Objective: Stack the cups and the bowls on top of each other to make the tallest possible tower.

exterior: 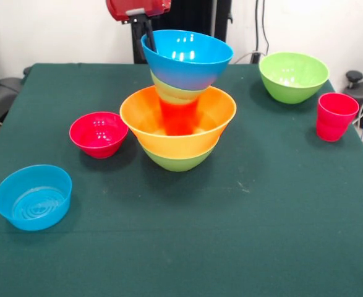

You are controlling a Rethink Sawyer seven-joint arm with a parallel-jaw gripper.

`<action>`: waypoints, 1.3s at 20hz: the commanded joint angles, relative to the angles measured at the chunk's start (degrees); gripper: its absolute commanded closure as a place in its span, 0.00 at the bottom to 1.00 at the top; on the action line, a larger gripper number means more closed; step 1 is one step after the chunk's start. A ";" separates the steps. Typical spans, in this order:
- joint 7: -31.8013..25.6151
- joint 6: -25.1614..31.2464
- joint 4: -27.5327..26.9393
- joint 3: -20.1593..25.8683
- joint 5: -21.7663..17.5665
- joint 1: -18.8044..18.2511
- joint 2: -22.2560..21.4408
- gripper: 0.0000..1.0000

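The tower [180,105] stands mid-counter [261,235] — two bowls [99,133] to its left (one nearer), bowl [293,76] and cup [336,116] right.

Pincer [151,42] tips gripping the rim of the big blue bowl [188,59] — arm cropped at top edge

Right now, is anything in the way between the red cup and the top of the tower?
Nothing on the table lies between the red cup and the tower. But the gripper holds the rim of the big blue bowl on top, so that spot is taken.
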 commanded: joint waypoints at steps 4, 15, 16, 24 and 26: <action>-2.92 -0.06 -2.91 0.65 -4.94 1.50 2.03 1.00; -2.80 1.06 -2.36 1.74 -3.45 0.91 1.61 0.00; -2.90 1.03 -2.26 2.05 -3.41 0.82 1.55 0.00; -2.95 0.44 -2.43 2.00 -3.96 1.00 1.99 0.00; -2.79 0.17 -2.43 1.98 -3.99 1.06 2.15 0.00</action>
